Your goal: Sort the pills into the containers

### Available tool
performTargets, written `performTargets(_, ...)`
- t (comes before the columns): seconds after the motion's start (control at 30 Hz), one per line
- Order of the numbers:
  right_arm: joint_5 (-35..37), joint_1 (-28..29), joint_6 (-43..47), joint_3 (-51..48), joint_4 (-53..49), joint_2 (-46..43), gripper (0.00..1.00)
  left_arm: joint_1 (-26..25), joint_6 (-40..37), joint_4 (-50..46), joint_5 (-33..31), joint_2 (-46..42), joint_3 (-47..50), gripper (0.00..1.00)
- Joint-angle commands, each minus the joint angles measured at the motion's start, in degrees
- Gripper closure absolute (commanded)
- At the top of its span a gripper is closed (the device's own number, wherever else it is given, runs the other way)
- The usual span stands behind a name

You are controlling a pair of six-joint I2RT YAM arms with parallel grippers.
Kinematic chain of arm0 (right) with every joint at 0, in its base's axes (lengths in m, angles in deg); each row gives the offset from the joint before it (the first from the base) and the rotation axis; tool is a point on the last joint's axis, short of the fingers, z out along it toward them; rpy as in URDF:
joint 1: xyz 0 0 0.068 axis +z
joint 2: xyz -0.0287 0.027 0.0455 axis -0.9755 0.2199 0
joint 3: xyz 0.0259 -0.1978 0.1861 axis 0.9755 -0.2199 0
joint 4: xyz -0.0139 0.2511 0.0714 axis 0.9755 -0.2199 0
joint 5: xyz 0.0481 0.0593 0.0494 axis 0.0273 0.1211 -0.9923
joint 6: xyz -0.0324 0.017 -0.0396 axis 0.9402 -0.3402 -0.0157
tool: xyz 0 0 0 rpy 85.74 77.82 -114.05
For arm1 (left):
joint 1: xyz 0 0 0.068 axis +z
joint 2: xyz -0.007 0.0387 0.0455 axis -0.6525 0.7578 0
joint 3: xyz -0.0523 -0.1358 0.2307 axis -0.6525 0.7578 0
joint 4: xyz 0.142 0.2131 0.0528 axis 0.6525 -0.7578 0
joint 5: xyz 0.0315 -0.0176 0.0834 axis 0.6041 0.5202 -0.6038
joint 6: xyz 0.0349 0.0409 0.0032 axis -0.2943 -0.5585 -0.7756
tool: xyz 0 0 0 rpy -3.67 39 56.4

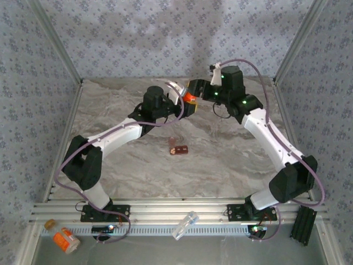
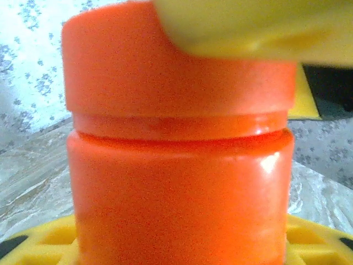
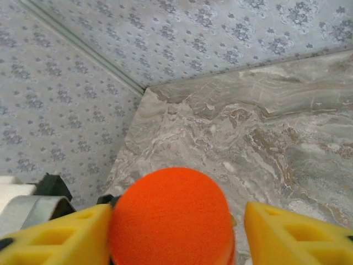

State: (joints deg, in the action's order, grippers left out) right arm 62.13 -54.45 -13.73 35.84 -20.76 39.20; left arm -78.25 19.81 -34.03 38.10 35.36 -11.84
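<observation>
An orange jar (image 1: 189, 97) with an orange cap hangs above the far middle of the table, between both grippers. My left gripper (image 1: 183, 104) is shut on the jar's body (image 2: 176, 182), its yellow fingers (image 2: 38, 243) low on either side. My right gripper (image 3: 176, 232) stands open around the cap (image 3: 171, 218): the left finger (image 3: 55, 237) touches it, and a gap separates the right finger (image 3: 298, 232) from it. The containers (image 1: 178, 149), a small dark red-brown box, lie on the table's middle. The pills are hidden.
A tan-orange-capped clear bottle with an orange label (image 1: 66, 240) and a clear plastic tube (image 1: 185, 225) lie on the near ledge by the arm bases. Patterned walls close in the marble table (image 1: 231, 154) on three sides.
</observation>
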Motion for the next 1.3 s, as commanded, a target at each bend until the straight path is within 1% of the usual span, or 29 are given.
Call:
performTargets(0.0,-5.2,-4.0,-0.1,-1.4,1.1,-5.6,0.27,1.1,0.0,7.0,6.1,-3.6,-1.1,1.0)
performTargets(0.1,-9.2,-7.3,2.1,-1.7,1.3,-7.7,0.22,3.1,2.0,7.7,12.3,-3.5,-1.5,1.0)
performTargets(0.23,-17.3,-10.0,8.3,0.7,0.1,-6.9,0.14,4.7,4.8,7.3,20.4,-2.6,-3.4,1.0)
performTargets(0.33,-23.2,-10.2,14.2,4.1,-2.9,-4.5,0.11,5.1,5.0,5.0,25.7,-1.6,-5.8,1.0)
performTargets(0.47,-25.2,-9.2,19.3,8.3,-8.0,-1.8,0.11,5.1,4.3,1.4,29.5,-0.5,-8.3,1.0)
performTargets(0.63,-25.1,-7.1,21.2,11.2,-9.7,0.1,0.16,5.1,4.0,-0.2,31.0,0.0,-9.4,1.0)
performTargets(0.77,-24.9,-6.1,21.3,11.8,-9.6,0.8,0.19,5.0,3.9,-0.5,31.2,0.1,-9.5,1.0)
performTargets(0.93,-24.7,-4.9,21.2,11.9,-9.3,1.0,0.19,4.8,3.9,-0.9,31.2,0.1,-9.4,1.0)
performTargets(1.03,-24.6,-4.3,21.2,11.9,-9.5,1.3,0.22,4.9,3.8,-0.9,31.3,0.3,-9.5,1.0)
performTargets(1.07,-24.5,-4.2,21.2,11.9,-9.6,1.4,0.24,4.8,3.8,-0.8,31.3,0.2,-9.6,1.0)
performTargets(1.17,-24.2,-3.8,21.1,11.9,-9.6,1.7,0.33,4.8,3.9,-1.0,31.3,0.3,-9.6,1.0)
performTargets(1.27,-23.5,-3.3,20.6,11.8,-9.5,1.9,0.47,4.8,3.8,-1.0,31.4,0.3,-9.5,1.0)
